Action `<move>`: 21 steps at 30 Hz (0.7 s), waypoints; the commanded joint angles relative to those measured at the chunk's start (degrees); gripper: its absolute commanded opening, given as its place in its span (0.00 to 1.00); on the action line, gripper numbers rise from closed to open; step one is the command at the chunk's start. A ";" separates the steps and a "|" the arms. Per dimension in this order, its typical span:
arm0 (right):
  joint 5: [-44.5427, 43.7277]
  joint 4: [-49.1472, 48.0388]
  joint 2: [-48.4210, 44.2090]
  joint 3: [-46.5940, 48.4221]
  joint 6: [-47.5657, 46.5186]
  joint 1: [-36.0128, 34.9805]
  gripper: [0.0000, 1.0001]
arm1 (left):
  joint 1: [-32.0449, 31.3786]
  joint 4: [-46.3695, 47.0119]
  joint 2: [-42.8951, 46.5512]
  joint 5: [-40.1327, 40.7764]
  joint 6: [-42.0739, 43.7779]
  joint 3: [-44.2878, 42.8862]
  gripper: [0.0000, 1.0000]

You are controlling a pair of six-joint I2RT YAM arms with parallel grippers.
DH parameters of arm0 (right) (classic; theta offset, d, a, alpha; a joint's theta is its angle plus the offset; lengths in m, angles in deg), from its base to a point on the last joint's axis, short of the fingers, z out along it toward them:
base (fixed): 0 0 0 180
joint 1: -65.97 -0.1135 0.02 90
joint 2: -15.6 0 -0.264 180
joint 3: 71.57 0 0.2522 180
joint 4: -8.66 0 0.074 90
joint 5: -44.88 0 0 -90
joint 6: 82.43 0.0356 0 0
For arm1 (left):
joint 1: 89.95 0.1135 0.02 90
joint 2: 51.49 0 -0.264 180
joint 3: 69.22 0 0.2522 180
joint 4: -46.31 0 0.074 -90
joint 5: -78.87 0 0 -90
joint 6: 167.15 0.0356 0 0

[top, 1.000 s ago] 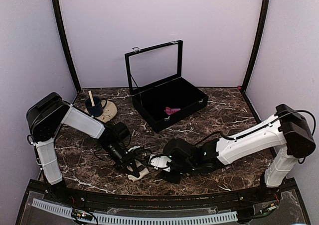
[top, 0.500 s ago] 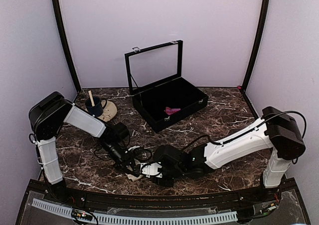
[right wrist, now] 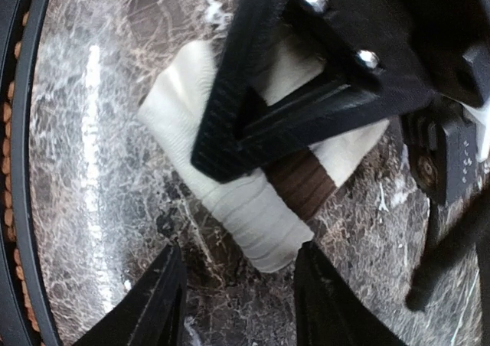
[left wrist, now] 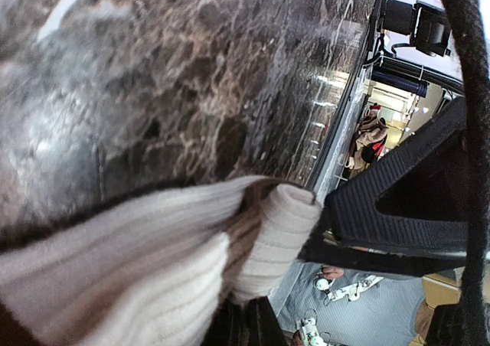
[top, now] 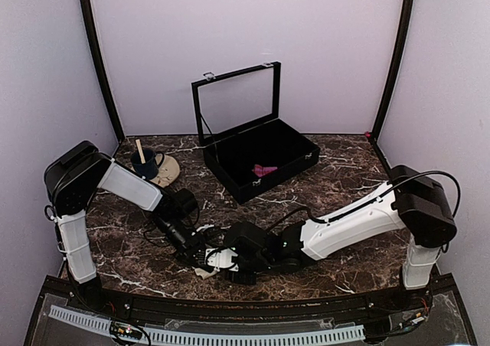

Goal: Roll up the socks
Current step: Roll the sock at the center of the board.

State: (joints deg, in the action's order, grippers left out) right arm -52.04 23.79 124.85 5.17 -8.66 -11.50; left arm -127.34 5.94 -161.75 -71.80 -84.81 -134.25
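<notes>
The cream-beige sock (top: 207, 270) with a brown band lies folded near the table's front edge; it shows large in the right wrist view (right wrist: 245, 208) and in the left wrist view (left wrist: 130, 269). My left gripper (top: 196, 255) (left wrist: 245, 319) is shut on it, its black finger (right wrist: 253, 116) lying across the cloth. My right gripper (top: 220, 259) (right wrist: 237, 250) is open, and the sock's folded end lies between its fingertips. One of its black ribbed fingers (left wrist: 398, 200) sits right beside the fold. The magenta-pink sock (top: 264, 170) lies inside the black case.
The black case (top: 279, 179) stands at the back centre with its lid up. A beige saucer with a dark blue cup (top: 153, 166) sits at the back left. The table's front edge (top: 230, 291) runs just in front of both grippers.
My right arm has swung left along the table's front, bringing its open gripper up to the cream sock. The left gripper has stayed shut on the sock in place.
</notes>
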 commanded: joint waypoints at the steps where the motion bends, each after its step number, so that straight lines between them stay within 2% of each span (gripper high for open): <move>1: 0.01 -1.02 2.04 2.17 -1.75 -0.32 0.47 | 0.38 -1.86 -0.65 1.13 1.27 -0.06 0.00; 14: -0.47 -3.40 5.90 2.67 -7.68 1.26 0.42 | 0.77 -2.39 -1.45 -0.26 2.03 -0.57 0.00; 17: 0.48 -2.97 6.48 2.67 -8.33 2.17 0.37 | 1.07 -2.38 -1.53 -0.34 2.17 -0.65 0.00; 21: 0.93 -2.08 6.64 2.67 -7.85 2.75 0.24 | 1.64 -2.59 -1.46 -0.54 2.29 -0.87 0.00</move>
State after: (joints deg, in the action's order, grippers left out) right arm -51.49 20.49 129.61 7.33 -16.09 -9.77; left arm -126.51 5.46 -162.69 -73.28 -83.73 -134.38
